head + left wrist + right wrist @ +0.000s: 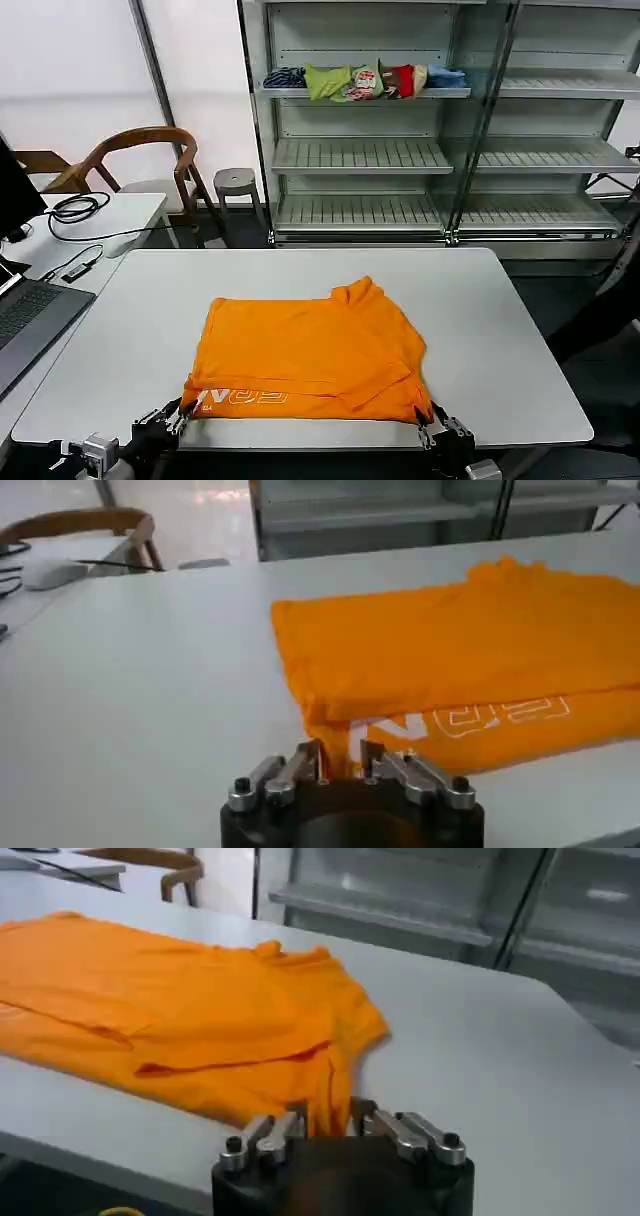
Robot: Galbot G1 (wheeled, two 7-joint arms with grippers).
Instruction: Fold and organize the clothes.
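Note:
The orange T-shirt (310, 350) lies on the white table (500, 320), folded into a rough rectangle, with white lettering (245, 397) along its near edge. My left gripper (178, 415) is at the shirt's near left corner. In the left wrist view this gripper (343, 755) is shut on a bunched strip of the orange cloth (450, 650). My right gripper (432, 425) sits at the near right corner, and in the right wrist view it (328, 1110) pinches a fold of the shirt (180, 998). Both stand at the table's front edge.
A laptop (25, 315) and cables (75, 210) lie on a side desk at the left. A wooden chair (140, 160) and a stool (237, 182) stand behind. Metal shelving (360, 155) at the back holds small coloured garments (365, 82). Bare tabletop surrounds the shirt.

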